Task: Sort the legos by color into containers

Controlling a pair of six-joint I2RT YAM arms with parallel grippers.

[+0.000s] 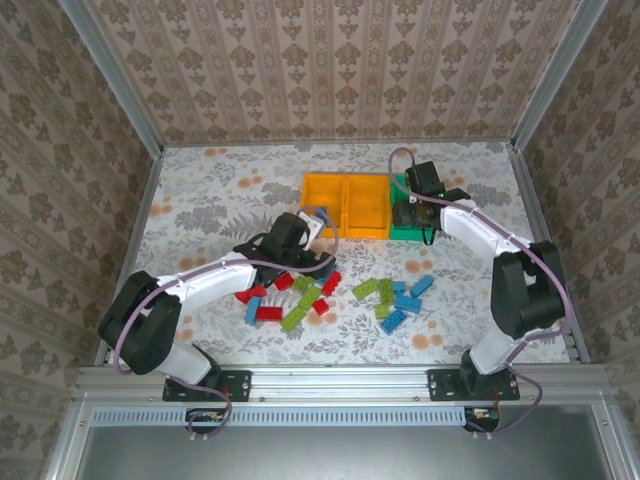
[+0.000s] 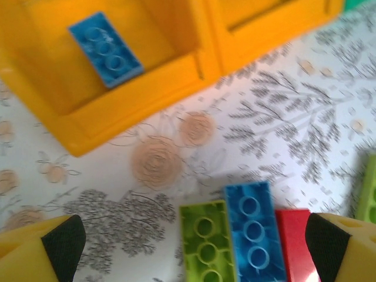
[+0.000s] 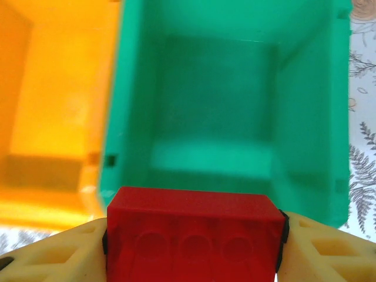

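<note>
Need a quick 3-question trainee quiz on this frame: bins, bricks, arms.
1. True or false: the right gripper is shut on a red brick at the green bin.
2. What lies in the orange bin at the left of the left wrist view? A: a blue brick. B: a red brick. C: nothing.
3. Fill in: the left gripper is ___ (open or shut).
Key: 1 true; 2 A; 3 open.
</note>
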